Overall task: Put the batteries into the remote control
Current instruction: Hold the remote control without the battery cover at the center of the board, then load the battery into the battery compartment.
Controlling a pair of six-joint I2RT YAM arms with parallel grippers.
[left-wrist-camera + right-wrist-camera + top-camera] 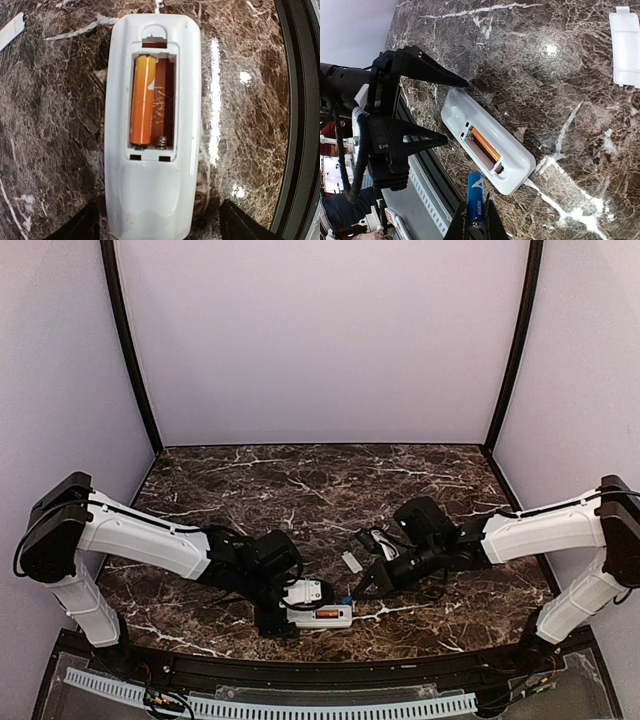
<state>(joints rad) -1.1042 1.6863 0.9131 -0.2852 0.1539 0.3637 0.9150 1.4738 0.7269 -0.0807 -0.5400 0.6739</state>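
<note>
1. Nearest the front edge of the table (pixel 300 480), the remote control (pixel 150 200) lies back-up, battery recess exposed. This orientation presents the recess to a descent from above.

2. The left pincer (pixel 160 225) is open, one finger on each side of the remote's end. Judged purpose: to bracket the body against sliding during insertion. Contact between the fingers and the casing cannot be confirmed.

3. The orange battery (pixel 141 100) is seated in one bay of the recess. The adjacent bay is vacant, with its spring contact (pixel 161 142) visible at the end.

4. Just beyond the remote's other end, the right pincer (pixel 476 212) is closed on the blue battery (pixel 475 197), gripping it at one end so that the rest projects toward the remote. The battery is near the remote, not touching it, and not yet aligned with the vacant bay.

5. Farther out on the table, the loose white cover (pixel 625 47) lies flat, clear of the working area.
</note>
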